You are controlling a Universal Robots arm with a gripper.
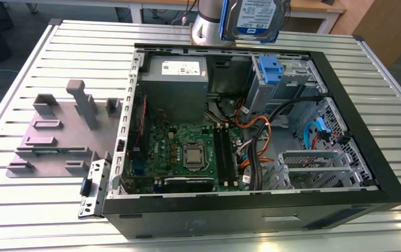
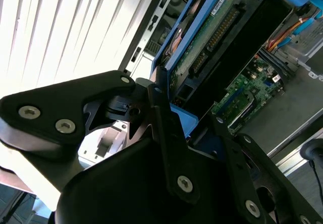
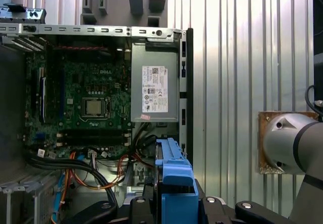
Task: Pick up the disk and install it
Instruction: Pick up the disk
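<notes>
Centrally, the open black tower computer case (image 1: 256, 205) lies on its side on the slatted metal table (image 1: 46, 220), exposing the green motherboard (image 1: 186, 152) and the blue-latched drive bay (image 1: 270, 71) at far right. Above the far edge, the black gripper (image 2: 174, 120) clamps the silver, blue-bracketed disk (image 1: 256, 18), held on edge, probably for insertion.
</notes>
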